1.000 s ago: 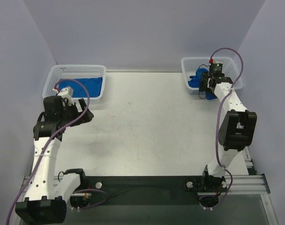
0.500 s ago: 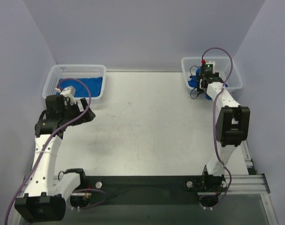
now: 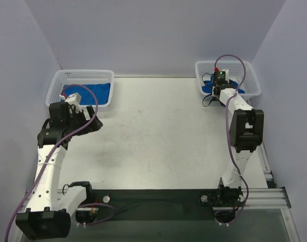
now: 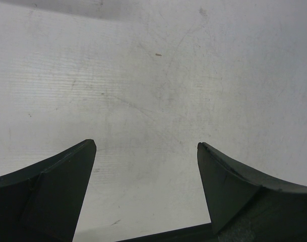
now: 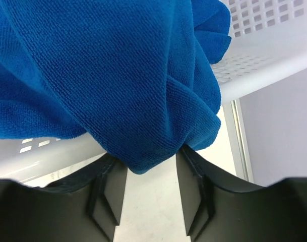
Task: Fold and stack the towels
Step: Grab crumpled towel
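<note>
Right claw point(image 5: 150, 154) narrow around a hanging towel point(image 5: 118, 75) fold at the basket point(image 5: 264, 55) rim, firm pinch unclear | left claw point(image 4: 145, 146) wide, empty over table point(image 4: 153, 75) | cloth judged soft, light, floppy, likely drapes when lifted; better taken at a corner

We see two white arms, the left arm point(image 3: 46, 171) and the right arm point(image 3: 235, 103), each with blocky black joint housings. A purple cable point(image 3: 96, 110) trails along each. Both stand on black bases point(image 3: 77, 194). The left claw point(image 4: 147, 145) and right claw point(image 5: 150, 169) have dark, wedge-shaped fingers point(image 4: 47, 191). A red cap point(image 3: 216, 69) tops the right wrist.
</note>
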